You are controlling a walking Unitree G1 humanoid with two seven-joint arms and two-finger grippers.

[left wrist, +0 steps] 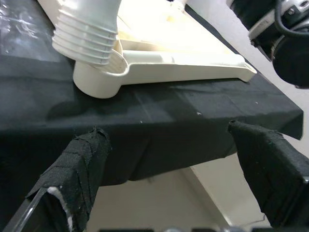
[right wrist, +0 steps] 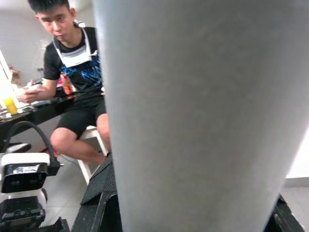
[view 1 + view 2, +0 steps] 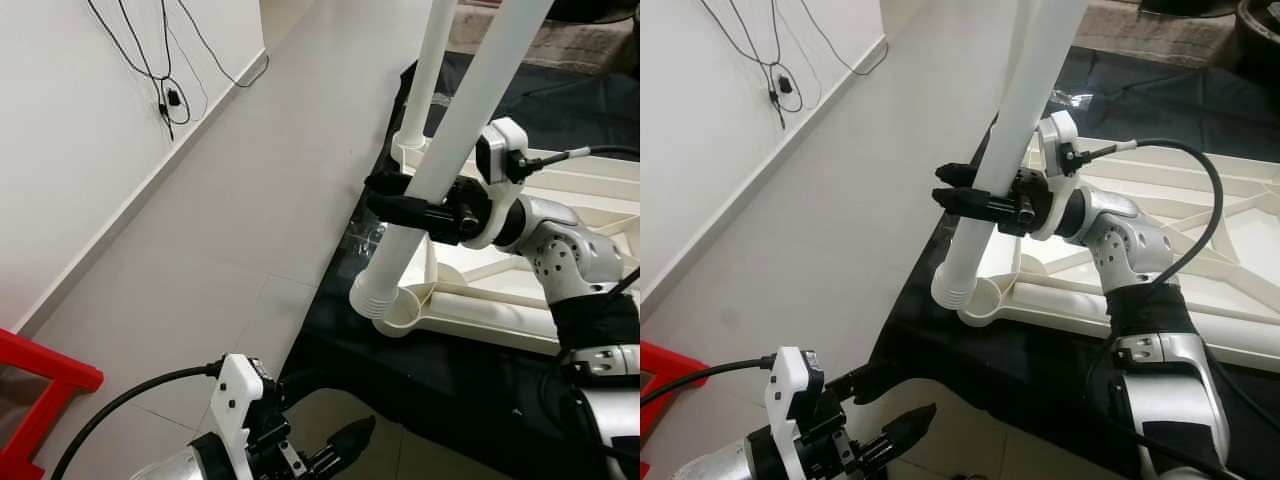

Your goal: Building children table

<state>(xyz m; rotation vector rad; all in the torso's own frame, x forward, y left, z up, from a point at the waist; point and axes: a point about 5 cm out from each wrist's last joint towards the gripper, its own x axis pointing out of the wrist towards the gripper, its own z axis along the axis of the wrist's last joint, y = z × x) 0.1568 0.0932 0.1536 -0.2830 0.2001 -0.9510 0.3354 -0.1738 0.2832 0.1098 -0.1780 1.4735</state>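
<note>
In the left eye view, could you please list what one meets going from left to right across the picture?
Red frame → wall cables → left gripper → white table leg held by the right gripper → upturned white tabletop.

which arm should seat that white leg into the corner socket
The right gripper: it is shut on the table leg, whose ribbed end sits tilted at the corner socket. The left gripper hangs open below.
</note>
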